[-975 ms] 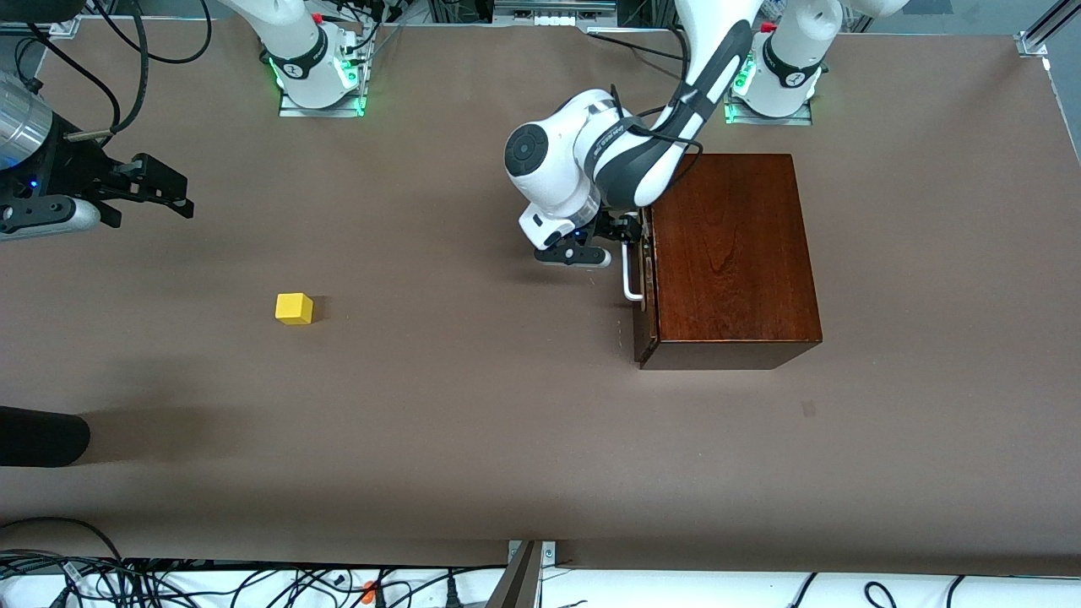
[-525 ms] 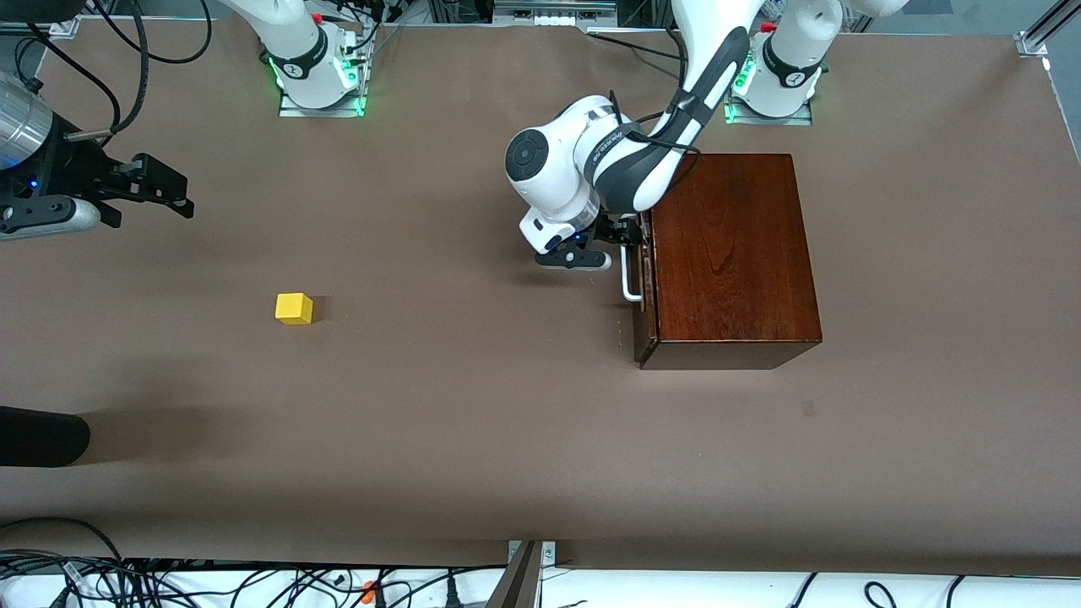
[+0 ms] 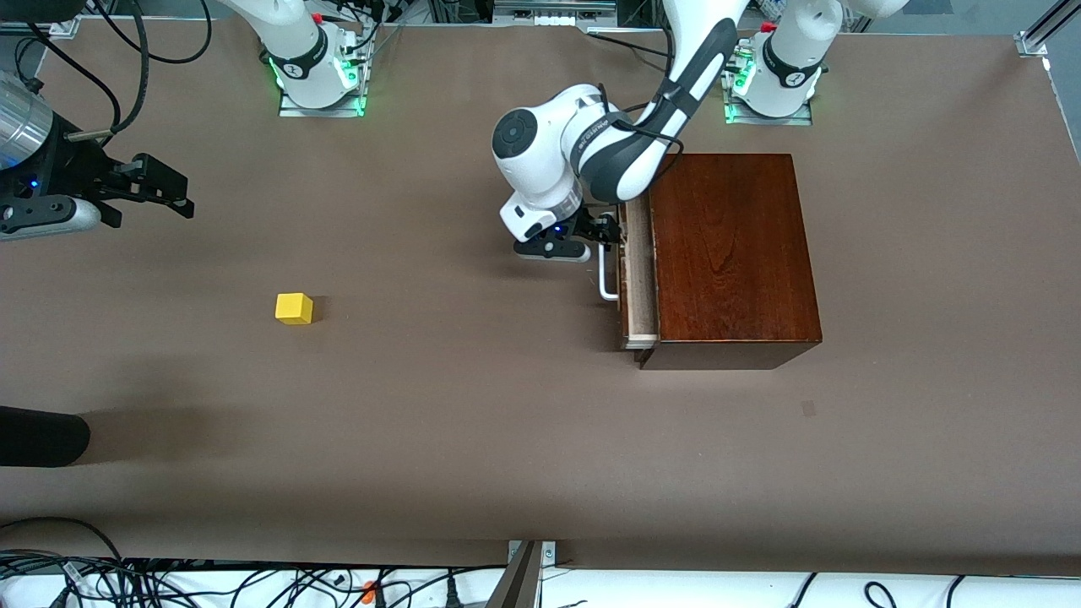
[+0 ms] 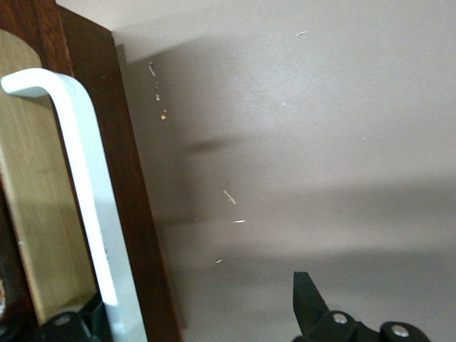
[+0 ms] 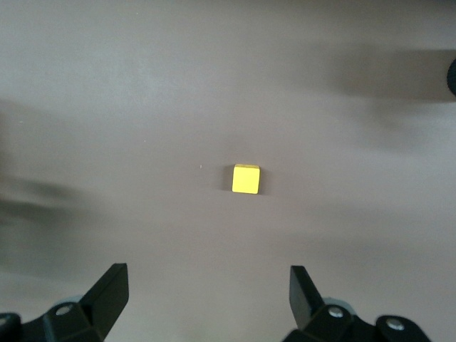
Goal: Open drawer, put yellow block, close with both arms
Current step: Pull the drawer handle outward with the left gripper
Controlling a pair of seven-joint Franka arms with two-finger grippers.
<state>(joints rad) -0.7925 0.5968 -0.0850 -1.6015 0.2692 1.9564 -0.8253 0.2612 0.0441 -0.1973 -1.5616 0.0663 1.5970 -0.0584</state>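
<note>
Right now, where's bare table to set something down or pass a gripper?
Bare brown table runs from the yellow block to the wooden box, and all along the camera edge. It is crowded at the drawer: the left gripper is at its white handle. The right gripper, open, waits at its end.

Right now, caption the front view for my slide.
Left gripper at the handle, drawer slightly open; yellow block waits.

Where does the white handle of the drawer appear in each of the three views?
Front view: the white handle stands in front of the drawer, at the left gripper.
Left wrist view: the handle crosses the dark drawer front.
Right wrist view: not in it.
Shared landmark: the dark drawer front.
</note>
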